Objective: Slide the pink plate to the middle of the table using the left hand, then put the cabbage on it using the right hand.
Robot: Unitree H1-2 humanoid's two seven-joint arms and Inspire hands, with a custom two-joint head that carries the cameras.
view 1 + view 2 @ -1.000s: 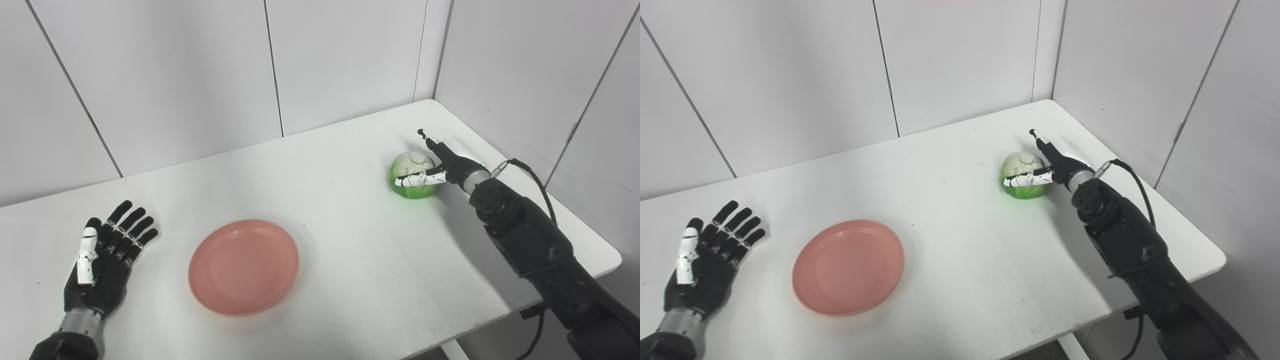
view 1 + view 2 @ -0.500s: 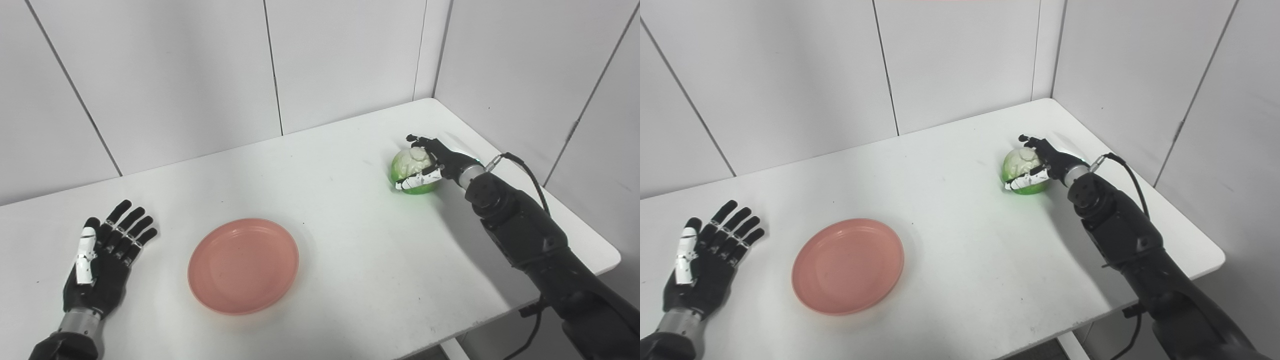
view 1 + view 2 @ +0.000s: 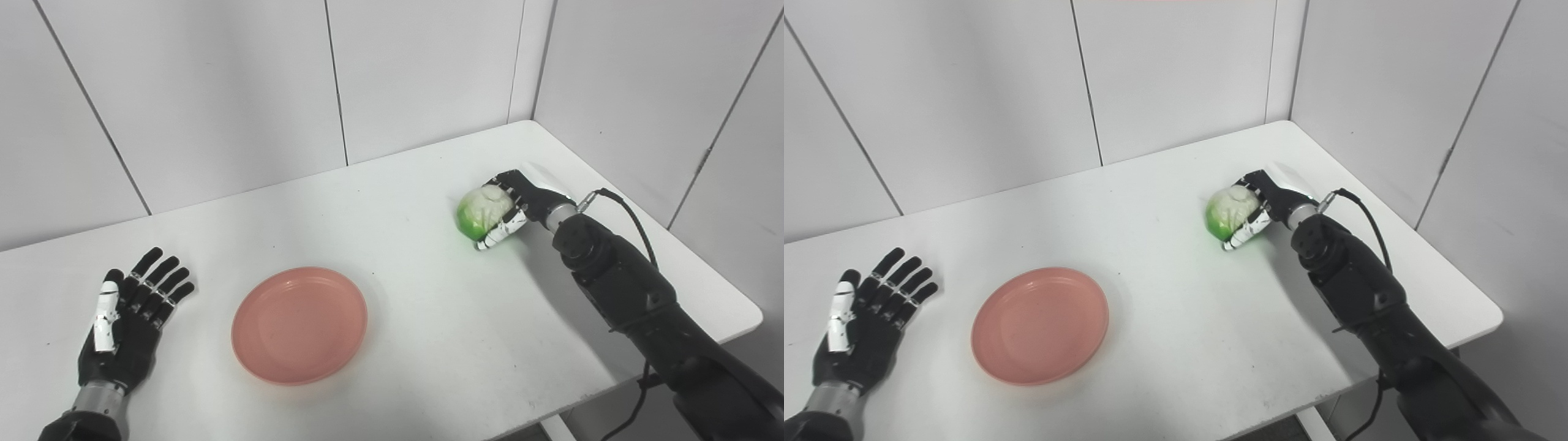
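Note:
The pink plate (image 3: 299,324) lies flat on the white table (image 3: 416,294), left of its middle. A round green and white cabbage (image 3: 481,211) is at the right side of the table, held in my right hand (image 3: 511,205), whose fingers wrap over its top and far side with the thumb under its front. It still rests on the surface. My left hand (image 3: 125,321) hovers palm up over the table's left, fingers spread, a hand's width left of the plate and holding nothing.
White panel walls close in the table at the back and on the right. The table's right corner and front edge (image 3: 723,337) lie near my right forearm. A black cable (image 3: 625,208) loops off the right wrist.
My right hand went from open beside the cabbage to closed around it, then moved it a little left. The left hand and the plate stayed where they were.

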